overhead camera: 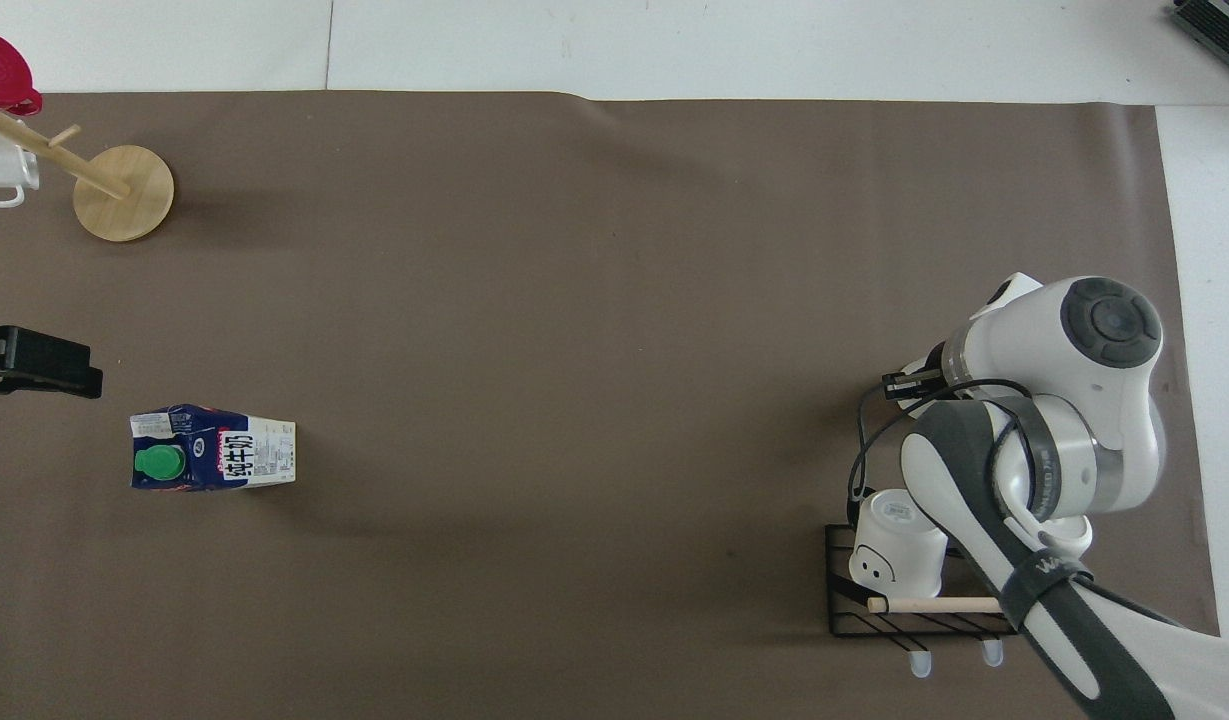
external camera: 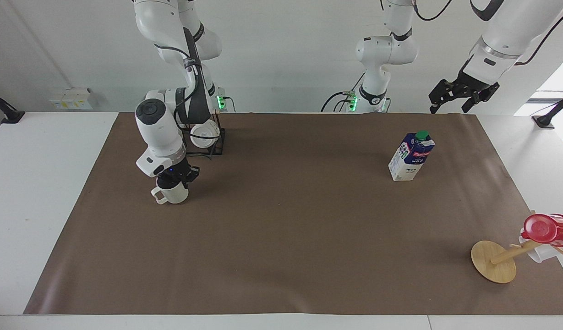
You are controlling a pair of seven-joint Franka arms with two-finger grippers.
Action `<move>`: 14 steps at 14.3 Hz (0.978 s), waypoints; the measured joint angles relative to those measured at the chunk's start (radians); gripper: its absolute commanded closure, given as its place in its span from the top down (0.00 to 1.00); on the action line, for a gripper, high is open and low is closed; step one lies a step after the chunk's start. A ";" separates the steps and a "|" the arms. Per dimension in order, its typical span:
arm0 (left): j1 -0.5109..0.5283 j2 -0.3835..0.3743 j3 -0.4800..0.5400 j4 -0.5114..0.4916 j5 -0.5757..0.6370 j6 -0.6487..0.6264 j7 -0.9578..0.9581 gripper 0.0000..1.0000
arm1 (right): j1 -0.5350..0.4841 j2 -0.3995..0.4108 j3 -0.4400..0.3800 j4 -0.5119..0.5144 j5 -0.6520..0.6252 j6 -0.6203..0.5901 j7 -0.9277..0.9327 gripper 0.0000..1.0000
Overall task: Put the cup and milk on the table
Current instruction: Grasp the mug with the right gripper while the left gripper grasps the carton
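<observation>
Gripping the cup (external camera: 172,194) at its rim from above, right hand (external camera: 179,175) pinched on it at the right arm's end of the desk (external camera: 43,183), just farther from the robots than the black rack (external camera: 208,142) with its white mug (overhead camera: 896,552). Cup upright with handle toward the right arm's end, at or just off the brown sheet (external camera: 286,238); contact with the sheet not clear from either view, and cup hidden under the arm from overhead. Judged as the cup step, with release not yet made. Milk (external camera: 412,156) upright on the sheet toward the left arm's end, green cap up, well apart from the cup and still to be picked up. Left hand (external camera: 460,94) waiting high over the left arm's end of the sheet, fingers spread, holding nothing. Wooden stand (external camera: 494,261) with red cup (external camera: 544,229) untouched at the corner farthest from the robots. Next: keep the fingers shut on the cup, lift it straight up, then carry it off without tipping it.
</observation>
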 measured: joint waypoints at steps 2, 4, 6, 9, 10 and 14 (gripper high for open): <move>0.000 -0.032 -0.001 -0.058 0.000 0.031 0.001 1.00 | 0.016 0.001 0.002 0.068 0.000 -0.083 0.000 0.00; 0.000 -0.060 -0.001 -0.105 0.000 0.044 0.001 1.00 | 0.051 0.001 0.003 0.133 0.000 -0.156 0.032 0.00; 0.000 -0.078 0.000 -0.138 0.000 0.056 0.001 1.00 | 0.094 0.001 0.004 0.177 0.001 -0.193 0.091 0.00; 0.000 -0.106 0.002 -0.211 0.000 0.131 0.020 1.00 | 0.179 0.003 0.006 0.195 0.002 -0.194 0.228 0.00; 0.000 -0.116 0.003 -0.241 0.000 0.164 0.039 1.00 | 0.210 0.004 0.008 0.195 0.006 -0.191 0.277 0.00; 0.001 -0.127 0.006 -0.335 0.000 0.286 0.080 1.00 | 0.332 0.008 0.011 0.198 0.055 -0.176 0.397 0.00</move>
